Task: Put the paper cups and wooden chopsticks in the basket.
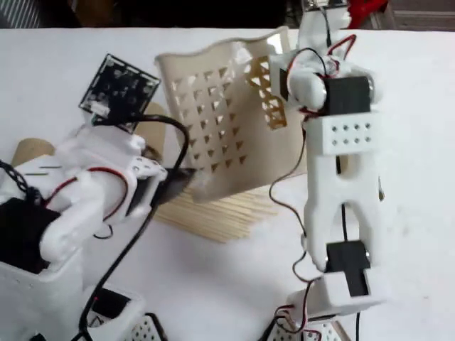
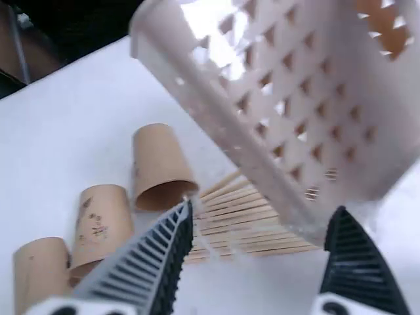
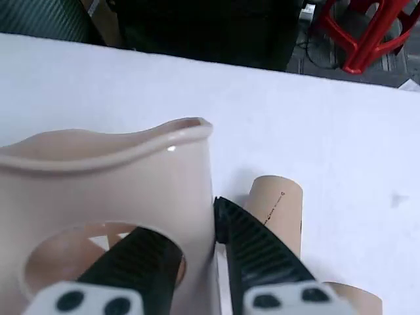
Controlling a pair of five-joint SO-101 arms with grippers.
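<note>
1. At the far left of the desk [image 1: 213, 298] the paper cups [image 2: 98, 223] lie on their sides. Three are side by side, none of them in the basket.
2. The left arm [image 1: 92, 192] is just beside them, low over the desk. The left jaws are spread wide apart and hold nothing. They point at the lower corner of the basket, and whether they touch it cannot be told.
3. The wooden chopsticks [image 1: 213, 220] lie in a loose pile flat on the desk. They are between the cups and the basket and partly under the basket's raised underside.
4. The basket [image 1: 213, 121], pale with triangular holes, is in the middle, tipped steeply so that its perforated side faces up.
5. The right arm [image 1: 341, 170] stretches along the right side of the desk to the basket's end wall. The right jaws are clenched on that wall by the handle opening, one inside and one outside.
6. The right wrist view shows two paper cups lying on the desk just beside that gripped wall, outside the basket.
</note>
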